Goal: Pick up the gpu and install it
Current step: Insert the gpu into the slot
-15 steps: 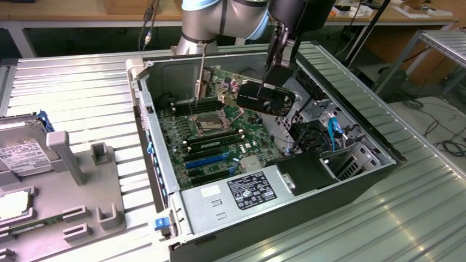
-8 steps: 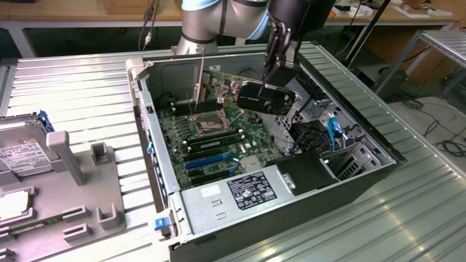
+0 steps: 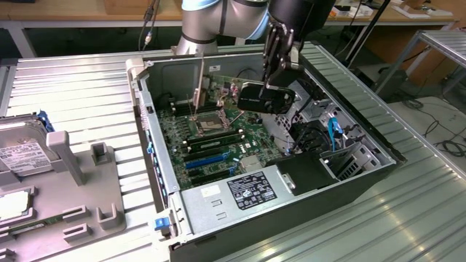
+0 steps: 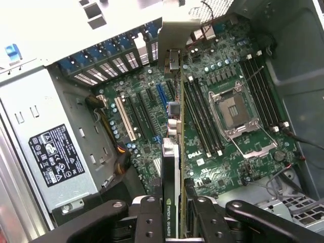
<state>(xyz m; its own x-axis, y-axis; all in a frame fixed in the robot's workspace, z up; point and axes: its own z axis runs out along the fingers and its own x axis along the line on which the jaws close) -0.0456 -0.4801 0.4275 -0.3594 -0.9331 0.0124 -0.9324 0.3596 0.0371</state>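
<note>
The gpu (image 3: 262, 98) is a dark card standing on edge, its silvery bracket (image 3: 200, 79) pointing toward the exterior view's left. My gripper (image 3: 278, 82) is shut on it and holds it in the air inside the open computer case (image 3: 156, 142). The card hangs above the motherboard (image 3: 218, 128) near the CPU socket (image 3: 206, 124). In the wrist view the gpu (image 4: 171, 167) runs edge-on away from my gripper (image 4: 171, 225) to its bracket (image 4: 177, 25). It hangs between the expansion slots (image 4: 126, 119) and the memory slots (image 4: 202, 121), well above the board.
The power supply (image 3: 248, 188) with its black label fills the case's near end, and a drive cage with cables (image 3: 328, 142) lies at the exterior view's right. On the table at the left stand a grey fixture (image 3: 87, 180), a hard drive (image 3: 18, 150) and a green memory stick (image 3: 36, 224).
</note>
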